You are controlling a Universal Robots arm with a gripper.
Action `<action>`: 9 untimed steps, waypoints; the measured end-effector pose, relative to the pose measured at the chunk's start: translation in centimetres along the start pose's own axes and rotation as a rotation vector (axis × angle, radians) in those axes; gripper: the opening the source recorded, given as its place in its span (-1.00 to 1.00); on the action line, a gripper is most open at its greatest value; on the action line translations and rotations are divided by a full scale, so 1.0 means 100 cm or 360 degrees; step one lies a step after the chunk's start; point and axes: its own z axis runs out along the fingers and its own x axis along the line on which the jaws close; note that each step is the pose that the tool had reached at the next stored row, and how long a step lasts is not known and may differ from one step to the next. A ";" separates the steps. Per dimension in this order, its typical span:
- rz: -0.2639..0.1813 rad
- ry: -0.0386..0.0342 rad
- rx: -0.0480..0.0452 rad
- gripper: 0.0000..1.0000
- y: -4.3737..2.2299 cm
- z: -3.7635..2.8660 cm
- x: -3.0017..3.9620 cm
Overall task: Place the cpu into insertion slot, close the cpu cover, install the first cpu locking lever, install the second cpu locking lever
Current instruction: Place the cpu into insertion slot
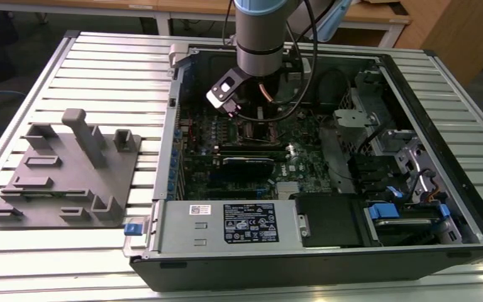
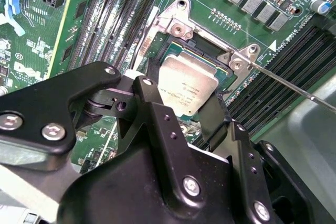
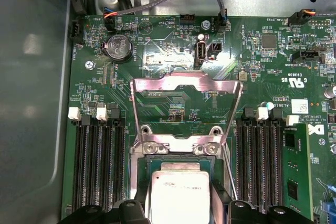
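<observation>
Fig. The cpu (image 2: pixel 188 85) is gripped at 2 opposite edges by the 2 fingers (image 2: pixel 157 111) of the gripper (image 2: pixel 186 94), directly over the insertion slot (image 2: pixel 206 44). The cpu cover (image 3: pixel 184 83) is swung open. The chip is best kept level and square to the frame. Counted: 1 cpu, 1 slot, 1 cover, 2 thin lever rods (image 2: pixel 283 83).
</observation>
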 end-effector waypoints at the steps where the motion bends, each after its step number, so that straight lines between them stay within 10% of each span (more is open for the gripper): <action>1: 0.0000 0.0000 0.0000 0.08 0.0000 0.0000 0.0000; 9: 0.0000 0.0000 0.0000 0.08 -0.0001 0.0005 -0.0001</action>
